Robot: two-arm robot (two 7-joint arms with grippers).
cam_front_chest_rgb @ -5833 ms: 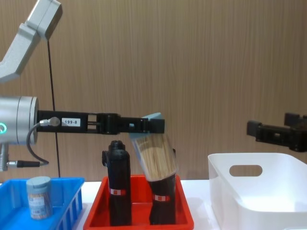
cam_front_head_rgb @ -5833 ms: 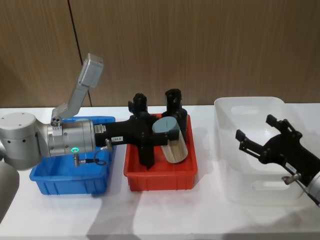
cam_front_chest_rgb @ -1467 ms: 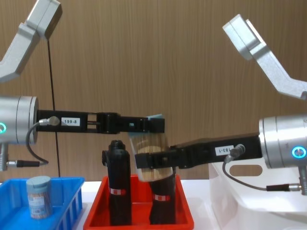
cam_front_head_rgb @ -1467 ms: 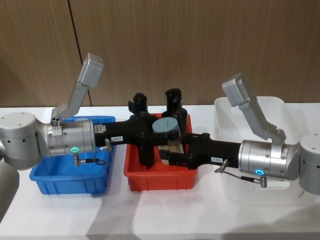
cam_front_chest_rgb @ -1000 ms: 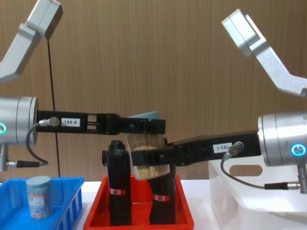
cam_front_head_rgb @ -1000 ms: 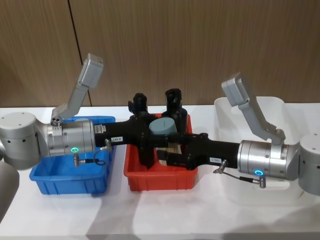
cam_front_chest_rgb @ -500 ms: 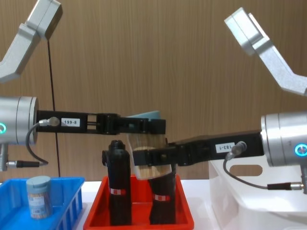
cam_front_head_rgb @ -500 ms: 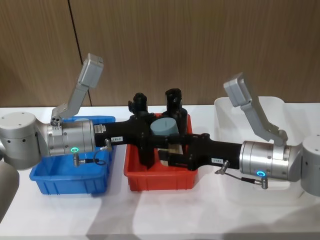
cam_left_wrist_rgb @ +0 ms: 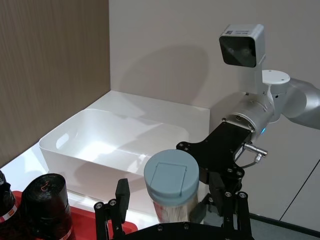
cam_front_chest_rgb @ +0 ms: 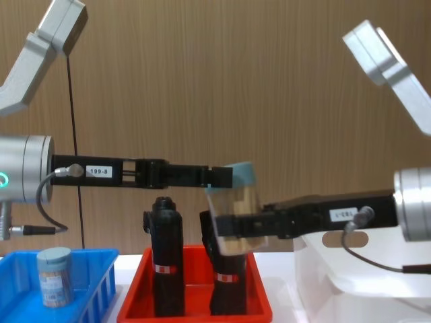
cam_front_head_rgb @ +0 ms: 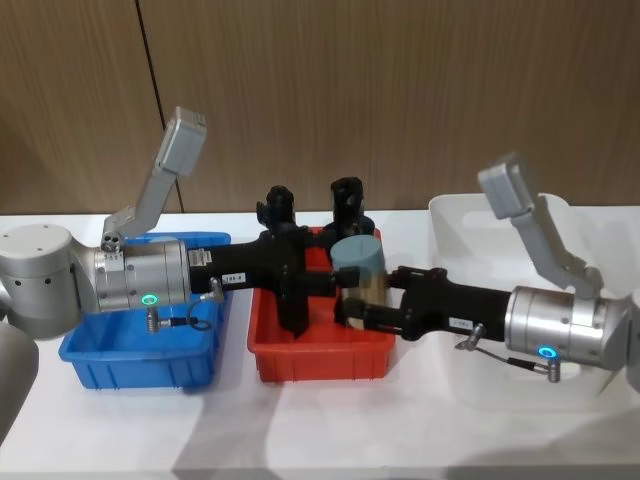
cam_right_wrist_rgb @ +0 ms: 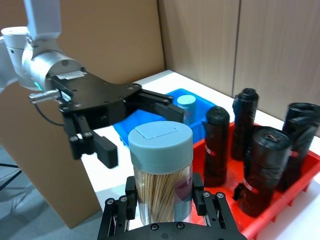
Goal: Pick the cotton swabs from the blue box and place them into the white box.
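Observation:
One tub of cotton swabs [cam_front_head_rgb: 360, 272], clear with a pale blue lid, hangs over the red tray's right side. My right gripper [cam_front_head_rgb: 362, 305] is shut on its body; in the right wrist view the tub [cam_right_wrist_rgb: 161, 175] stands upright between the pads [cam_right_wrist_rgb: 131, 194]. My left gripper [cam_front_head_rgb: 322, 278] stays level over the tray, open, with the tub [cam_front_chest_rgb: 234, 210] just past its fingertips. Another tub [cam_front_chest_rgb: 54, 276] stands in the blue box [cam_front_head_rgb: 140, 350]. The white box [cam_front_head_rgb: 500, 215] sits to the right, under my right arm.
A red tray [cam_front_head_rgb: 320, 355] between the two boxes holds tall black rolls [cam_front_chest_rgb: 167, 269] with red-white labels, directly below the held tub. A wooden wall stands close behind the table. My left arm's body hangs over the blue box.
The right gripper closed on the tub while the left still held it. The left has since let go, and the right has carried the tub a little to the right, tilted.

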